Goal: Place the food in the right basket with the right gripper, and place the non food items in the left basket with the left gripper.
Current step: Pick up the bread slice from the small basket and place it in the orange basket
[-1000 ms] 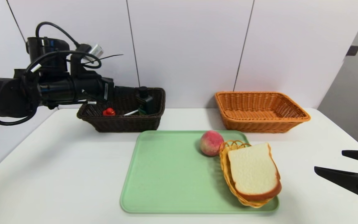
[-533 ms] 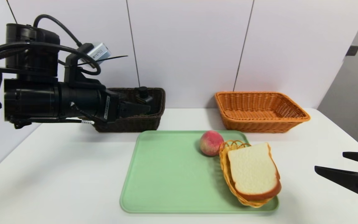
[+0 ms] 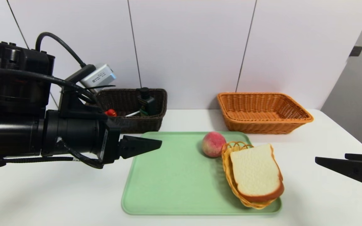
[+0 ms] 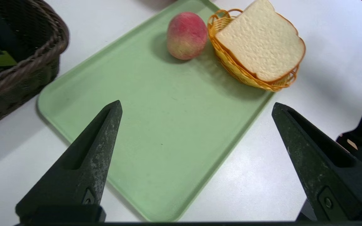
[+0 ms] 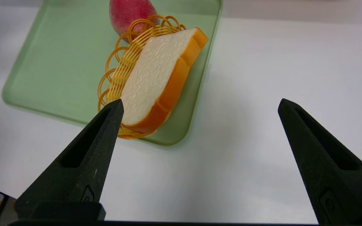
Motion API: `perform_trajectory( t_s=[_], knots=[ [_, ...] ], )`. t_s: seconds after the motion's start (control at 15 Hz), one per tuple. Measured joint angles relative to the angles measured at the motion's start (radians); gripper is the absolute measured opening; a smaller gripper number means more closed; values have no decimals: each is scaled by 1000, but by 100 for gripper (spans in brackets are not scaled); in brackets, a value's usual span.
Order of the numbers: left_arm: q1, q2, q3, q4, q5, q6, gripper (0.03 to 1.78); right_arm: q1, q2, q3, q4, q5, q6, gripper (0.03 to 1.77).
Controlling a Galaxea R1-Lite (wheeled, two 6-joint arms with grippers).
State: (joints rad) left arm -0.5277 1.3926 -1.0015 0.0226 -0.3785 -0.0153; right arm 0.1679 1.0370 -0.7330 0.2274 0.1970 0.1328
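Done: small items are lying in my dark basket [image 3: 130,108] | left gripper [image 4: 196,108] spread, empty | Left: peach [image 3: 213,144], bread [image 3: 256,172] sitting at tray's [image 3: 168,175] right edge; orange basket [image 3: 262,111] empty | right gripper [image 5: 200,105] spread, waiting.

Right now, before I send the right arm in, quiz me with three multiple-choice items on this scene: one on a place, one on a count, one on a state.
1. Where does the bread slice lie?
A. in the small yellow wicker dish on the green tray
B. in the orange basket
C. on the bare table

2. How many food items are on the tray?
A. one
B. two
C. three

3. How is the right gripper?
A. shut on the peach
B. shut, empty
C. open, empty

Key: 1 A, the slice rests in the dish; 2 B, the peach and the bread; 3 C, its jaws stand wide apart over the table.
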Motion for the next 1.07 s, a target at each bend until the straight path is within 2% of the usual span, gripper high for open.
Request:
perform_trajectory(
  t_s=[0.4,0.53,0.73,0.8,1.07],
  knots=[
    [-27,-3,14,-1,2,10,169,-6,145,-67,15,32,145,170],
    [-27,0,17,-2,2,10,169,-6,197,-88,25,96,172,170],
    [-27,9,21,-2,3,10,169,-6,253,-114,45,205,177,170],
    [-27,11,21,-3,3,10,169,-6,269,-120,45,228,176,170],
    [-27,17,22,-3,3,10,169,10,330,-131,34,247,169,170]
  ],
)
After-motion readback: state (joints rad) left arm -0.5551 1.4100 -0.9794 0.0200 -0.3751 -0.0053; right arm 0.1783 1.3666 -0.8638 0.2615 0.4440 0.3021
